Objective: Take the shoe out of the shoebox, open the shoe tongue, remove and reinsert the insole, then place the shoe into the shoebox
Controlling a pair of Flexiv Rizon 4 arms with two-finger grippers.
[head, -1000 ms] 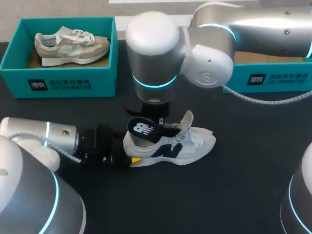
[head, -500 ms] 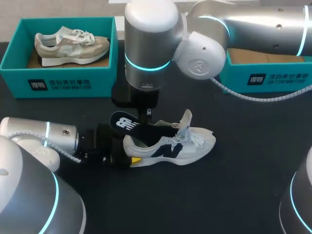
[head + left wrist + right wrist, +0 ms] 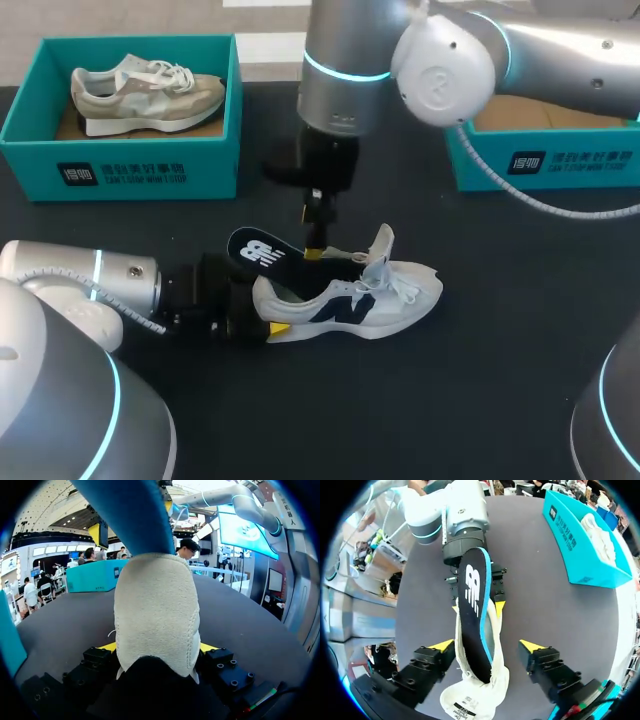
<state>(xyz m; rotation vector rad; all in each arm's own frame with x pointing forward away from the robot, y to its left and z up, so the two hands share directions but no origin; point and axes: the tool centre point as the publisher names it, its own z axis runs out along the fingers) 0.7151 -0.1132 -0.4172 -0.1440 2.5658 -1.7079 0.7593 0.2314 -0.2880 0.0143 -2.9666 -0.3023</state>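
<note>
A white shoe (image 3: 385, 295) with dark side marks lies on the black table, toe to the right and tongue lifted. A black insole (image 3: 258, 250) sits partly inside it, its heel end sticking out over the heel. My left gripper (image 3: 268, 322) is shut on the shoe's heel (image 3: 155, 610), and the insole's blue underside (image 3: 132, 515) rises above it. My right gripper (image 3: 315, 240) hangs open just above the shoe's opening. From its wrist, the insole (image 3: 472, 610) lies between its spread fingers (image 3: 442, 645) untouched, over the shoe (image 3: 480, 690).
A teal shoebox (image 3: 120, 160) holding a beige shoe (image 3: 145, 90) stands at the back left. A second teal shoebox (image 3: 560, 160) stands at the back right, with a white cable (image 3: 530, 205) looping in front of it.
My right gripper opened and let go of the insole, then rose and shifted right. The insole stays partly in the shoe. The left arm and the shoe have not moved.
</note>
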